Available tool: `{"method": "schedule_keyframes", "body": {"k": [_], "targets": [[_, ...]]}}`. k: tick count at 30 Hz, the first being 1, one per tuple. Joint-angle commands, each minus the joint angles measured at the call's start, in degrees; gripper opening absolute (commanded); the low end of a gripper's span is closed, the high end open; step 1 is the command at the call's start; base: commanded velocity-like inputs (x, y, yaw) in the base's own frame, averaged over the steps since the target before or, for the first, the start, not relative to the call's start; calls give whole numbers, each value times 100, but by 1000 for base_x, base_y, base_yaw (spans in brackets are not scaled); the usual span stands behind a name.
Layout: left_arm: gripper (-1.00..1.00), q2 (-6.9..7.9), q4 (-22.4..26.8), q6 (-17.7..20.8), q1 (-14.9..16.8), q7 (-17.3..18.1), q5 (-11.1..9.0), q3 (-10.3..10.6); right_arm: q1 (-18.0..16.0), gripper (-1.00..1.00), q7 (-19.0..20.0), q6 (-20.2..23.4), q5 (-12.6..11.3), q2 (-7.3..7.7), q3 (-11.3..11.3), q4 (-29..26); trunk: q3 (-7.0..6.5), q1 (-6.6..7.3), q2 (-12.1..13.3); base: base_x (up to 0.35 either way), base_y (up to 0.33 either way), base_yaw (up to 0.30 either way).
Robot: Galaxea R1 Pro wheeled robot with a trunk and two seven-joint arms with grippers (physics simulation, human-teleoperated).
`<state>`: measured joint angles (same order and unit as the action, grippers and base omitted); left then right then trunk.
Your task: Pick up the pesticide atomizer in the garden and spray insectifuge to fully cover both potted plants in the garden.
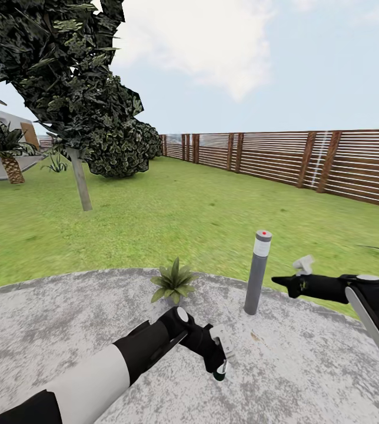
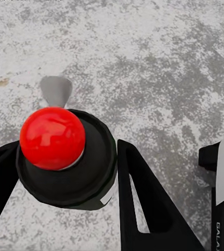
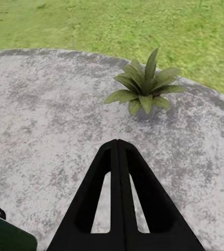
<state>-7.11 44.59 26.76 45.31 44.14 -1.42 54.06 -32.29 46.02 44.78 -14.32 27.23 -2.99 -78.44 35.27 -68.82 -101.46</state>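
Left end effector (image 1: pixel 220 360): our fingers are clamped on the pesticide atomizer (image 1: pixel 220 370), low over the paved patio (image 1: pixel 307 377). In the left wrist view we look straight down on the bottle's red round cap (image 2: pixel 52 138) and dark collar, with one black finger (image 2: pixel 143 204) on each side of it.
Pesticide atomizer: held in our left end effector, hanging just above the grey paving, in front of the bollard lamp (image 1: pixel 258 272) and nearer to us than the potted plant (image 1: pixel 173 281).
Right end effector (image 1: pixel 288 282): our two fingers lie pressed together with nothing between them, as the right wrist view shows (image 3: pixel 118 198). It hovers over the patio's edge, just to the right of the bollard lamp.
Potted plant: one low rosette of olive-green leaves stands on the patio near its rim, left of the bollard lamp; the right wrist view looks towards it (image 3: pixel 144 90).
Garden: lawn (image 1: pixel 201 212) beyond the patio, a slatted wooden fence (image 1: pixel 307 159) at the back, a dark-leaved tree (image 1: pixel 77 100) and a palm (image 1: pixel 4 147) at the left.
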Motion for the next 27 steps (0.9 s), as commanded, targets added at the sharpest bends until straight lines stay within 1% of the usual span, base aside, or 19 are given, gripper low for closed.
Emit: {"method": "schedule_keyframes", "body": {"k": [1, 4, 6, 8, 11, 16, 21, 23, 24, 27], "targets": [[-100, -5, 5, 42, 5, 8, -16, 6, -5, -100, 70, 30, -14, 3, -7, -3, 6, 0, -3, 0, 0, 0], [-100, -14, 6, 41, 5, 7, -16, 10, -6, -100, 141, 37, -17, 2, -23, -8, 6, 0, -3, 0, 0, 0], [-100, -17, 6, 37, 5, 1, -13, 13, -6, -100, 305, 49, -18, -3, -36, -18, 6, 0, -3, 0, 0, 0], [-100, -18, 6, 32, 5, -1, -9, 16, -6, -100, 563, 54, -13, -6, -42, -21, 6, 0, -3, 0, 0, 0], [-100, -17, 6, 11, 5, 0, -4, 17, -6, -100, 695, 56, -11, -4, -43, -22, 6, 0, -3, 0, 0, 0], [-100, -10, 13, -71, 7, 6, -2, -3, -6, -100, 741, 57, -10, 1, -90, -22, 6, 0, -3, 0, 0, 0], [-100, -13, 44, -98, 22, 9, -5, -22, -6, -100, 741, 56, -10, 1, -303, -22, 6, 0, -3, 0, 0, 0], [-100, -20, 53, -95, 81, 11, -7, -28, -6, -100, 741, 52, -10, 1, -374, -22, 6, 0, -3, 0, 0, 0], [-100, -34, 56, -90, 159, 11, -7, -32, -6, -100, 741, 52, -10, -3, -393, -22, 6, 0, -3, 0, 0, 0], [-100, -58, 58, -82, 337, 14, -7, -38, -6, -100, 741, 50, -10, -6, -408, -22, 6, 0, -3, 0, 0, 0]]}}
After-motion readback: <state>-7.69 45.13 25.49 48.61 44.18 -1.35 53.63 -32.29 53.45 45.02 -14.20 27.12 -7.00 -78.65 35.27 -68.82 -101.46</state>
